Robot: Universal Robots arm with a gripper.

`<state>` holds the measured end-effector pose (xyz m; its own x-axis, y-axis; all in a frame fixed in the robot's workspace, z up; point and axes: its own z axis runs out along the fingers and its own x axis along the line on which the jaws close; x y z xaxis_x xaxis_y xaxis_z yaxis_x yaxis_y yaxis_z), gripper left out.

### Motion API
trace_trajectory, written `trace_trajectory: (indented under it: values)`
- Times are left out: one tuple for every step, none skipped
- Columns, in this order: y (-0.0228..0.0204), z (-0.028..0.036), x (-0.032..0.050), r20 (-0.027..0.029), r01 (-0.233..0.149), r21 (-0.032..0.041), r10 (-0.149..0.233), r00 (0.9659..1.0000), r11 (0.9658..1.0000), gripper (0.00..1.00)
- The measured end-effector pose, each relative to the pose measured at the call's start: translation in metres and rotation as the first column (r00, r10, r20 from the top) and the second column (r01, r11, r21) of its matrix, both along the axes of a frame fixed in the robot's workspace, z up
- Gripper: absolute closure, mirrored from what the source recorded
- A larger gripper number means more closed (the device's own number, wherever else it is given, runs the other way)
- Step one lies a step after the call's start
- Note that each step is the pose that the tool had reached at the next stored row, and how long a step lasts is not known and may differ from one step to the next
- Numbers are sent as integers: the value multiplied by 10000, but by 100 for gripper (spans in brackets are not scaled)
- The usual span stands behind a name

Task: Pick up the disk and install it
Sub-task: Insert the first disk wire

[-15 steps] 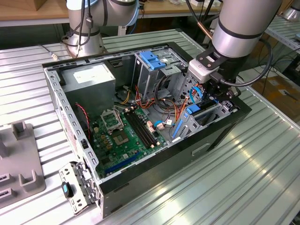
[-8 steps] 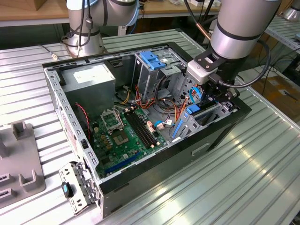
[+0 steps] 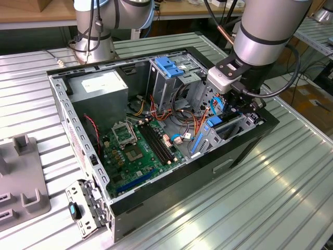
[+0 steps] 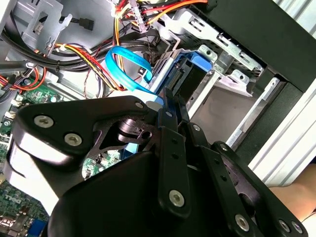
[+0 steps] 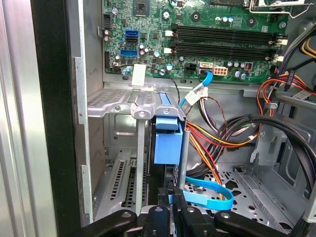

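The disk (image 5: 167, 143) stands on edge in the metal drive bay (image 5: 116, 101) at the corner of the open computer case (image 3: 156, 172). Its bright blue carrier (image 4: 190, 74) faces my gripper. In the exterior view the blue carrier rail (image 3: 197, 141) shows low in the bay on that view's right. My gripper (image 5: 171, 193) is right behind the disk's near edge, with its black fingers close together, and the fingertips (image 4: 168, 96) meet the carrier's end. My gripper (image 3: 235, 107) reaches down into the case from above. The fingers do not straddle the disk.
A light blue data cable (image 5: 207, 195) loops beside the fingers, among orange, red and black wire bundles (image 5: 232, 133). The green motherboard (image 3: 138, 146), a grey power supply (image 3: 99, 88) and a blue-topped drive cage (image 3: 169, 67) fill the case. A grey fixture (image 3: 21, 177) sits on the table.
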<state>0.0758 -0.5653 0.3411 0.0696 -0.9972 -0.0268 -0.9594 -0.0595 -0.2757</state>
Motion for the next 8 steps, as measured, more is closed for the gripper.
trace_trajectory:
  values:
    - [0,0,-1,0,0,0,0,10000,10000,84]
    - [0,0,-1,0,0,0,0,10000,10000,84]
    - [0,0,-3,-1,1,0,-1,10000,10000,83]
    - [0,0,-3,0,0,0,0,10000,10000,77]
    - [0,0,-3,0,0,0,0,10000,10000,77]
    - [0,0,-4,0,0,0,0,10000,10000,70]
    - [0,0,-4,0,0,0,0,10000,10000,70]
    - [0,0,-5,0,0,-1,0,10000,10000,70]
